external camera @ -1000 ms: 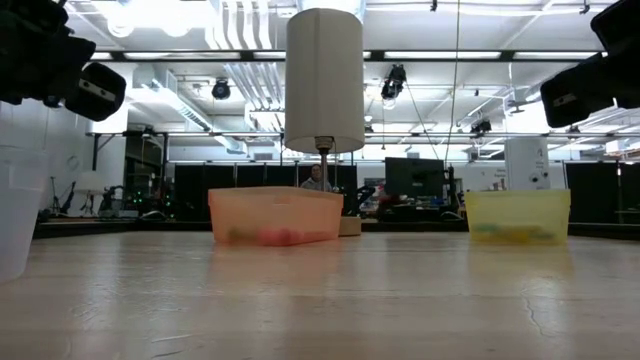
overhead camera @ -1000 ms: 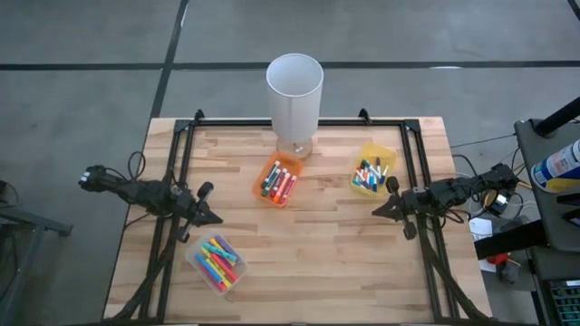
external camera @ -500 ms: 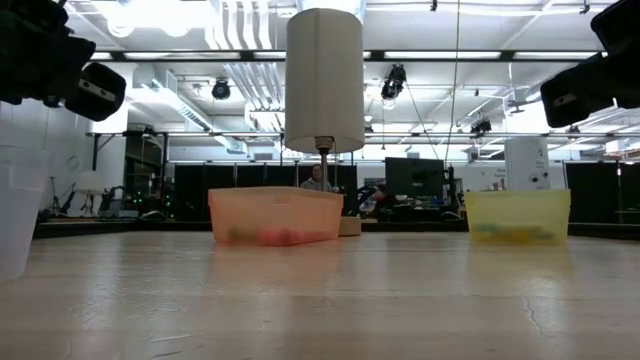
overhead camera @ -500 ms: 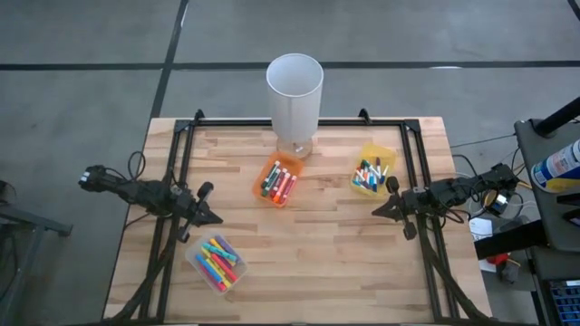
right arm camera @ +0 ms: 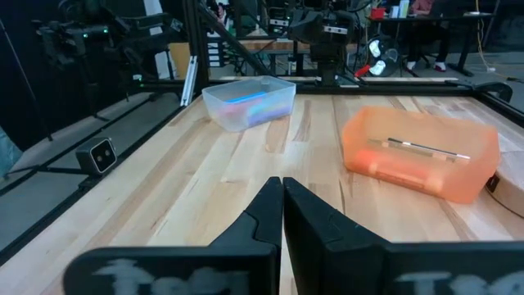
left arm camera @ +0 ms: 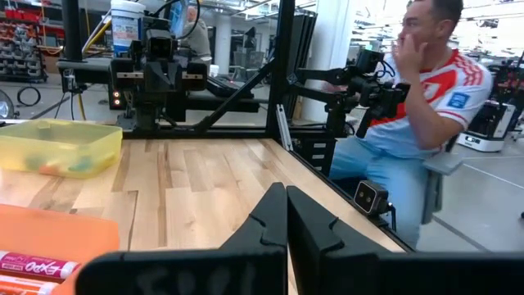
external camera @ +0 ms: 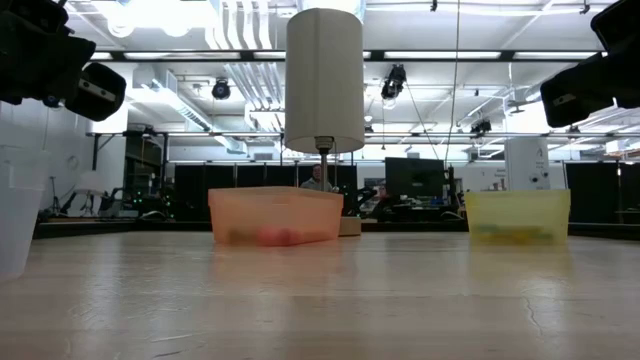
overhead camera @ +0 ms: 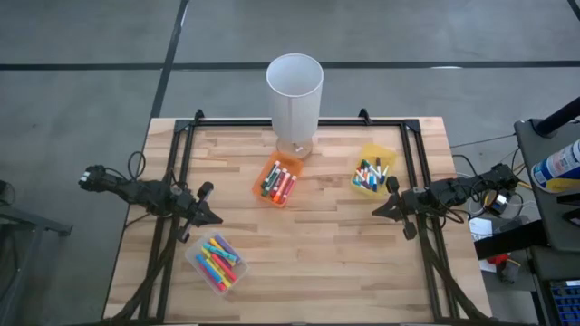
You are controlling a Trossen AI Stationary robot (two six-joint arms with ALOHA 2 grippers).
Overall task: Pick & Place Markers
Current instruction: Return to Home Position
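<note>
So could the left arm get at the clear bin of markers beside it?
Probably yes. The left end effector hangs shut close to the clear bin, nothing stands between them, and the markers lie uncovered inside. The right end effector waits beside the yellow bin.

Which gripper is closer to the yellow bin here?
Right. The right gripper hangs close beside the yellow bin; the left gripper is across the table, past the orange bin.

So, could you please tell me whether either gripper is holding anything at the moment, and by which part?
Nothing is held: the left gripper and the right gripper are both shut with nothing between them.
</note>
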